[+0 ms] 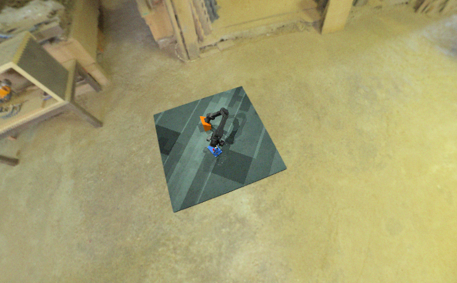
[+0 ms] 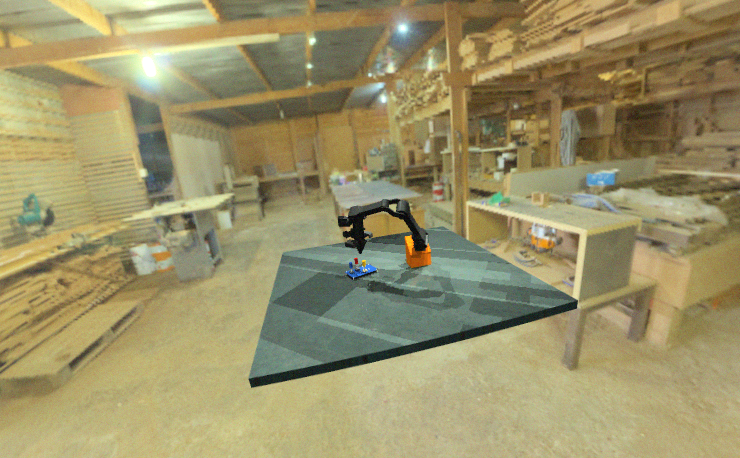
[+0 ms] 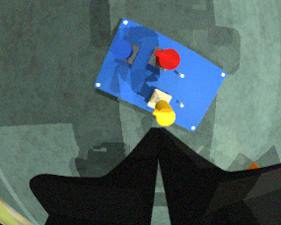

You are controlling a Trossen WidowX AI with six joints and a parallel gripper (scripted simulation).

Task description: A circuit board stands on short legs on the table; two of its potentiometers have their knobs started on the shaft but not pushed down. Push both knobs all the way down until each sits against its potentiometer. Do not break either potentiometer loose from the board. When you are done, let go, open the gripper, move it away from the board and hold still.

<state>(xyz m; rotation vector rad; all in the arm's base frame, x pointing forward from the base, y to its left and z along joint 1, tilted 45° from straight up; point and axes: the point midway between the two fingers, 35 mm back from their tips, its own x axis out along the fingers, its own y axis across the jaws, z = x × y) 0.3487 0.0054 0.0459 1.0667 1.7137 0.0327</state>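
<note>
The blue circuit board [image 1: 218, 154] [image 2: 355, 275] [image 3: 202, 89] stands on the table. It carries a red knob [image 2: 355, 260] [image 3: 169, 59], a yellow knob [image 2: 363, 263] [image 3: 165, 117] and a blue knob [image 2: 350, 266] [image 3: 121, 50]. In the wrist view a darker gold part shows between the yellow knob and its cream potentiometer [image 3: 160, 96]. How far each knob sits down is too small to tell. My gripper [image 2: 360, 251] [image 3: 157, 133] is shut and empty, pointing down above the board, its tips close beside the yellow knob in the wrist view and apart from it in the exterior view.
The orange arm base [image 1: 205, 123] [image 2: 418, 254] stands on the dark green table top [image 1: 265, 154] [image 2: 304, 341]. Two small light pins stand on the board beside the red and yellow knobs. Arm shadow falls across the board and table.
</note>
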